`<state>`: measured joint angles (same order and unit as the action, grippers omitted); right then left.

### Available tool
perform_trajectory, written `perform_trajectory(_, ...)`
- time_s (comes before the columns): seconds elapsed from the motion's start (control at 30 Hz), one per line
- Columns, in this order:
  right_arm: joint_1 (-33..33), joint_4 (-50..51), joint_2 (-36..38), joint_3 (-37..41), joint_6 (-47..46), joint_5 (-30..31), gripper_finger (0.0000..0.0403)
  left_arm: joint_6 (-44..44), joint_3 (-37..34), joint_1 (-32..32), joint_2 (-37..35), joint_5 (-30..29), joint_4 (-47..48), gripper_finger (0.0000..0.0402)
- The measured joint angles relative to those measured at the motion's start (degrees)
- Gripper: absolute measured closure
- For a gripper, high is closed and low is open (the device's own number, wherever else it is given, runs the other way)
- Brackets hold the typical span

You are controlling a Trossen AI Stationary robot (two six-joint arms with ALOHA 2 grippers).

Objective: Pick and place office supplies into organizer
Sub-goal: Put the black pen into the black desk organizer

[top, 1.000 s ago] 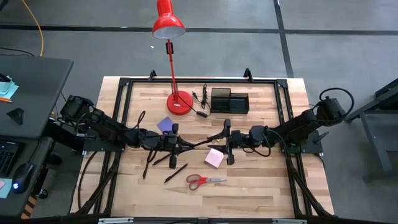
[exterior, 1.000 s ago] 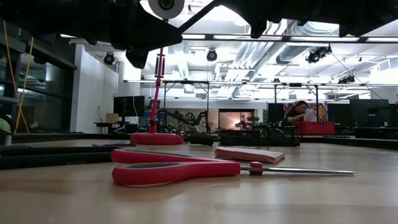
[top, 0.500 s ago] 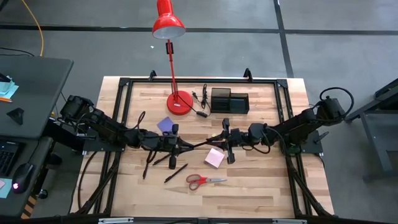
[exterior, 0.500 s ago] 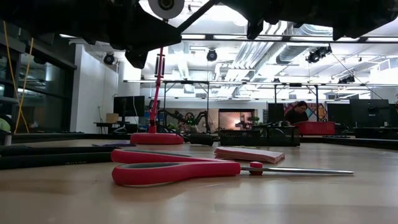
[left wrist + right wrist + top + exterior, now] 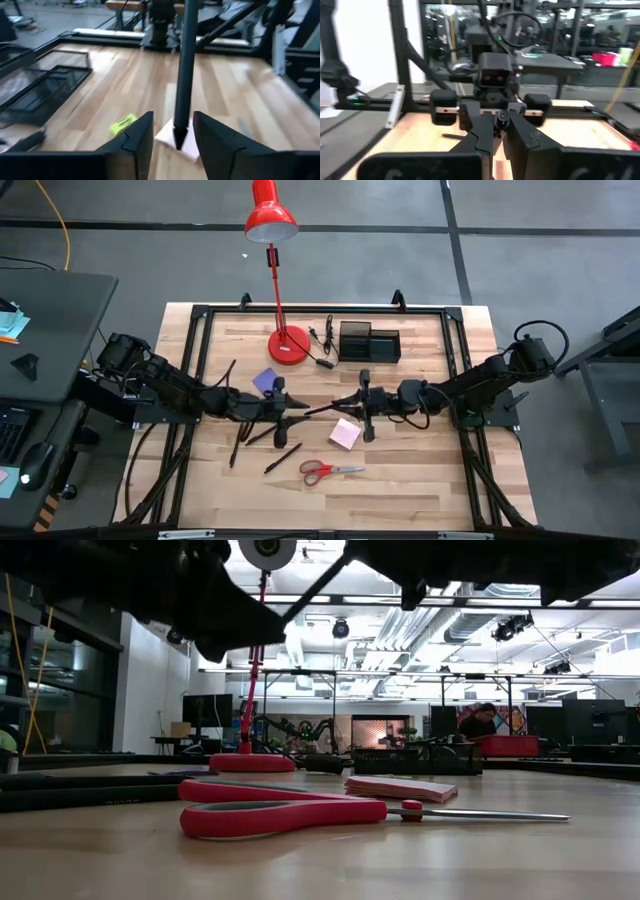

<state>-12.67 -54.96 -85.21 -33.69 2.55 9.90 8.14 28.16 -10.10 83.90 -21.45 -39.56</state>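
The left hand has opened, one pen between hands.

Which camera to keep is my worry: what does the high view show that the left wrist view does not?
Only the high view: the red lamp, scissors, purple pad and loose pens. Only the left wrist view: the yellow piece, and the left hand with its fingers open, clear of the pen between them. Both: that pen, held at its far end by the right hand, the pink pad and the organizer.
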Motion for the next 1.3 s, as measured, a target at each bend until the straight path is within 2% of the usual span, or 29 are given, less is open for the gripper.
perform_trajectory(0.27,-0.07,0.68,0.53,0.00,3.33,8.26,0.0389,3.46,0.00,0.01,0.00,-2.34,5.61,0.0243)
perform_trajectory(0.53,1.08,4.30,3.83,0.00,8.38,24.77,0.0390,10.49,0.00,-0.05,0.00,-2.05,11.03,0.0241)
perform_trajectory(0.77,5.61,10.65,8.69,0.00,9.53,33.67,0.0390,13.40,0.00,-0.06,0.00,-1.34,11.94,0.0241)
perform_trajectory(0.97,13.02,19.72,11.39,0.00,6.91,34.16,0.0390,14.18,0.01,-0.06,0.00,-0.57,12.28,0.0241)
perform_trajectory(1.3,23.98,24.36,11.74,0.00,2.13,23.87,0.0391,14.67,0.00,-0.06,0.00,-0.57,12.33,0.0240)
